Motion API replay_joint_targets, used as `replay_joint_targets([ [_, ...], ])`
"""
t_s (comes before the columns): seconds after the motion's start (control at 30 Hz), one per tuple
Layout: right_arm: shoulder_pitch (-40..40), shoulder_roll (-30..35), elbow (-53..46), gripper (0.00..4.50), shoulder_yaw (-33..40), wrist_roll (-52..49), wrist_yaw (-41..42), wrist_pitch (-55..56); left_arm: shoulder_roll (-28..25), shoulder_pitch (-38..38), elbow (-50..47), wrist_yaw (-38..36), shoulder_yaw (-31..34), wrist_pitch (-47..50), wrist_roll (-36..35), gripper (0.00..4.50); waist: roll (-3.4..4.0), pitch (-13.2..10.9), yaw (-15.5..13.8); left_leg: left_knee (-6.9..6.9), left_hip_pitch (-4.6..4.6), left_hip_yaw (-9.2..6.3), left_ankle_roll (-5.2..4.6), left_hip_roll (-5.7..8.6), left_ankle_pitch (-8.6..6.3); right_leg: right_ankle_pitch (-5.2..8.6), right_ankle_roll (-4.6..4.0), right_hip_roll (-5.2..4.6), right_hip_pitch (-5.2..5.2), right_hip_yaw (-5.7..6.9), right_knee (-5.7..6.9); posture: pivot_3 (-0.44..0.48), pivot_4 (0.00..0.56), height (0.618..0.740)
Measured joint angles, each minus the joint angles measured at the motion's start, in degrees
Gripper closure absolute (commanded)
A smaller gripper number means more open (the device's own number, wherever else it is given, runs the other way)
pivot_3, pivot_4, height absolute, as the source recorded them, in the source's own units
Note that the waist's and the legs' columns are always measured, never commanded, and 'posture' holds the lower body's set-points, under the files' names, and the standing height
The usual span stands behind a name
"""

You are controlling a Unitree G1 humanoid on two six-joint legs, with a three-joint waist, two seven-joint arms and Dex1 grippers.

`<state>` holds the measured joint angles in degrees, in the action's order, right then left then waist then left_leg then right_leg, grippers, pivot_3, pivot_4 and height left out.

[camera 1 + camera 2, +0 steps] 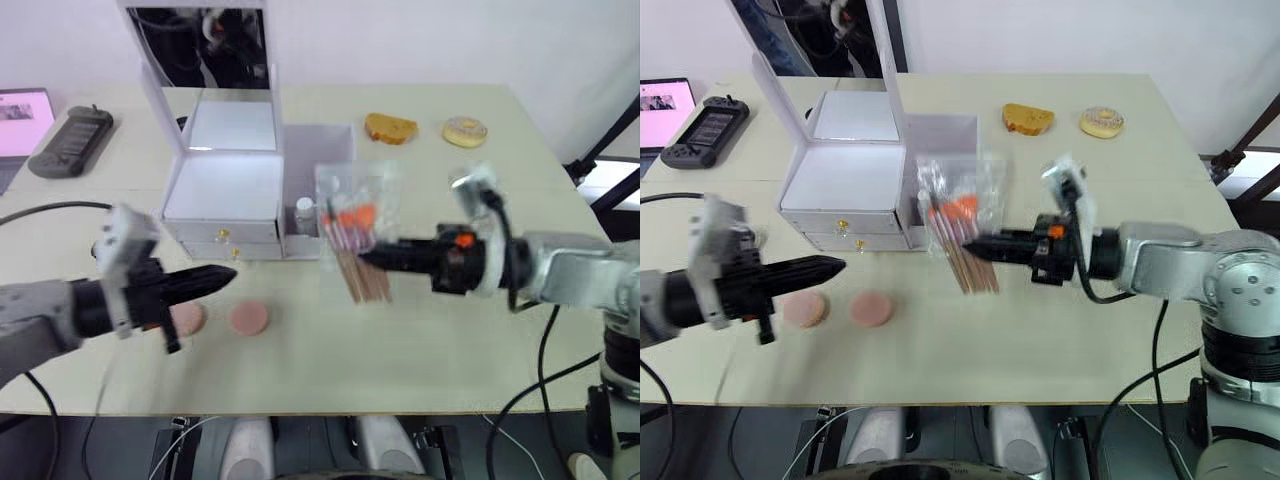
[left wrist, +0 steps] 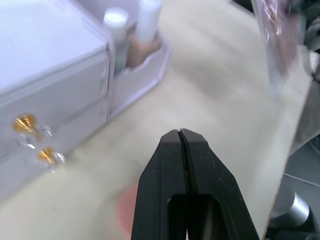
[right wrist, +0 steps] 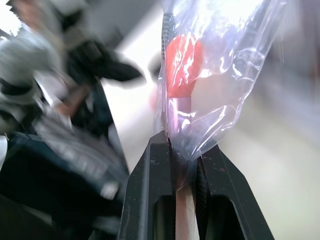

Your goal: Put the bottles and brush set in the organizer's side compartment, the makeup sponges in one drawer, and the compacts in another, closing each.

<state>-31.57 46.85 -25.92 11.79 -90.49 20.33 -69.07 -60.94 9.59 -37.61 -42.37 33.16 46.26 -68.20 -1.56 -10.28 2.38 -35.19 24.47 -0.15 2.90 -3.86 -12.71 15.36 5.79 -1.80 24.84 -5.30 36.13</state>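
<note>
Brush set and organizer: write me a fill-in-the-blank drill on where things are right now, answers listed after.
1. The right hand is shut on the ____, sealed in a clear bag.
2. The bottles stand in the organizer's ____ compartment.
3. The left hand is shut and holds ____.
4. The number of pink makeup sponges lying on the table in front of the organizer is ____.

Missing words: brush set; side; nothing; two
</note>
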Motion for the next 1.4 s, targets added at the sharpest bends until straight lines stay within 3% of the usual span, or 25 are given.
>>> replay_joint_targets([
  [0.13,-6.08,0.49,2.18,4.48,-1.44,9.46,8.23,5.67,0.09,6.13,7.09,-9.83,1.44,-6.72,13.13,4.5,0.04,-0.08,0.13,-0.09,-0.01,0.04,0.0,0.0,0.0,-0.18,-0.27,-0.04,0.08,-0.03,-0.02,0.0,0.15,0.74],
  [0.33,-17.06,-1.81,9.73,4.48,-13.28,28.8,22.42,16.39,5.14,0.8,9.31,-8.5,3.13,-6.43,9.99,4.5,0.02,-0.09,0.38,-0.17,0.01,0.2,0.0,0.0,0.0,-0.2,-0.27,-0.08,0.1,-0.13,0.0,0.0,0.15,0.74],
  [0.5,-29.02,-8.44,31.53,4.48,-22.6,47.89,34.24,30.92,7.88,0.81,7.13,-4.8,4.92,-4.44,6.88,4.5,0.02,-0.1,1.31,-0.04,0.02,0.18,0.0,-0.04,0.0,-0.25,-0.12,0.02,0.2,-0.15,0.1,0.0,0.15,0.74],
  [0.7,-38.29,-17.91,60.03,4.48,-24.77,62.44,41.66,48.18,9.42,0.6,2.68,-1.06,6.85,-4.12,3.68,4.5,0.05,-0.12,1.61,-0.02,0.03,0.15,0.0,-0.05,0.01,-0.33,0.02,0.07,0.24,-0.15,0.27,0.0,0.15,0.74],
  [0.87,-43.77,-23.66,77.05,4.48,-23.39,68.77,44.61,57.85,9.92,-1.43,0.04,3.03,7.41,-4.14,-1.27,4.5,0.06,-0.13,1.65,-0.07,0.01,0.13,0.02,-0.04,0.01,-0.34,0.03,0.09,0.26,-0.15,0.45,0.0,0.15,0.74],
  [1.0,-46.0,-25.82,84.95,4.48,-20.75,71.24,45.72,60.13,9.89,-1.56,-1.41,5.39,7.46,-4.13,-3.48,4.5,0.06,-0.13,1.66,-0.13,-0.07,0.11,0.03,-0.04,0.02,-0.34,0.05,0.12,0.3,-0.15,0.82,0.0,0.15,0.74],
  [1.4,-44.96,-30.73,89.09,4.48,-16.75,75.51,47.55,61.16,9.32,-2.88,-0.97,7.21,5.84,-4.1,-3.68,4.5,0.11,-0.16,1.89,-0.19,-0.15,-0.06,0.47,-0.04,0.29,-0.33,0.05,0.24,0.36,-0.16,1.15,0.0,0.15,0.74],
])
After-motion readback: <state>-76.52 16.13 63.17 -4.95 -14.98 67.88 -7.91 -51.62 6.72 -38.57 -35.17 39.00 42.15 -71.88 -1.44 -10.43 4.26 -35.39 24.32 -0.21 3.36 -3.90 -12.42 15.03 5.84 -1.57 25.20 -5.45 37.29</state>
